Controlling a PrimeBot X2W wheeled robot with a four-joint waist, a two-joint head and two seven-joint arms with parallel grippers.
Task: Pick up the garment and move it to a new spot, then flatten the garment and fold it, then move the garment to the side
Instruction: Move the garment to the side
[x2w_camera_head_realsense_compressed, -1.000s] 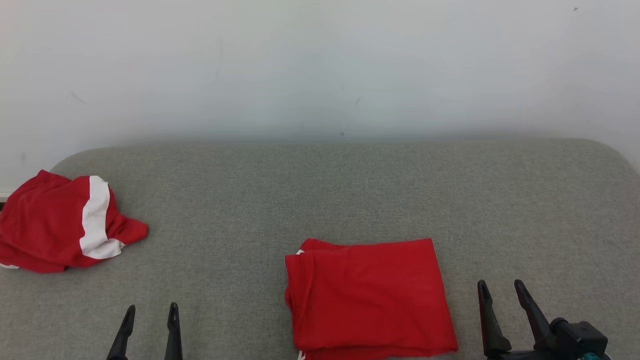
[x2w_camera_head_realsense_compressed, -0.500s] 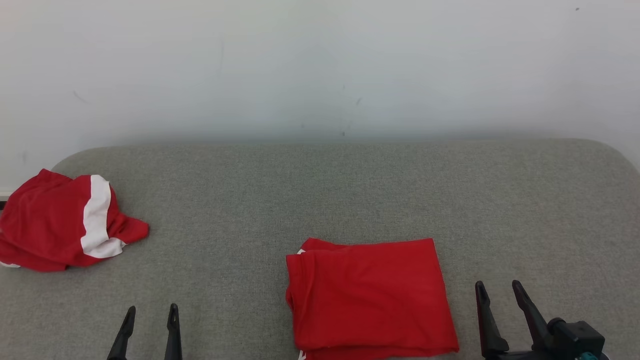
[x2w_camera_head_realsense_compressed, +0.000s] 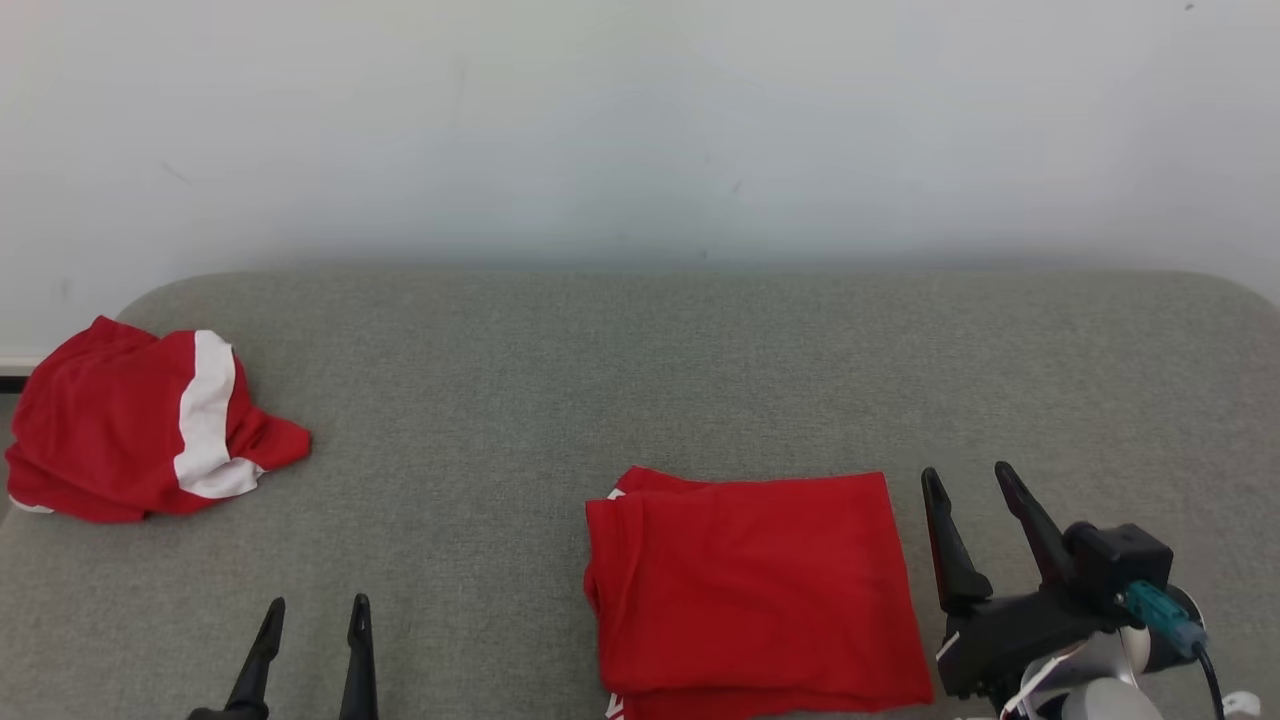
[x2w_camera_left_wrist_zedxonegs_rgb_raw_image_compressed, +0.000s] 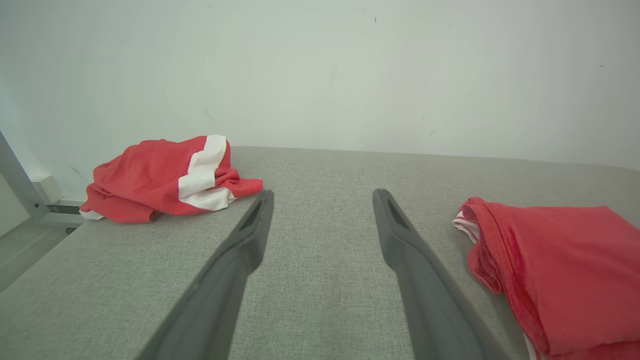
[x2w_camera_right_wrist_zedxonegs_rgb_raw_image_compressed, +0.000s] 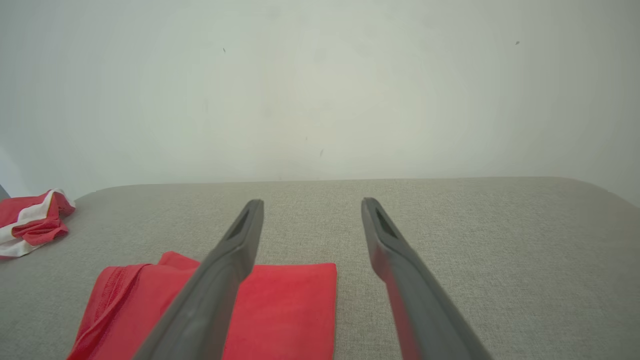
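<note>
The folded red garment lies flat on the grey surface, just left of the right gripper and well right of the left gripper, both spread wide and empty, with a crumpled red-and-white garment beyond the left gripper's left.

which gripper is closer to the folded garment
Right. The right gripper is just off the right edge of the folded garment, not touching it. The left gripper is well off to its left.
</note>
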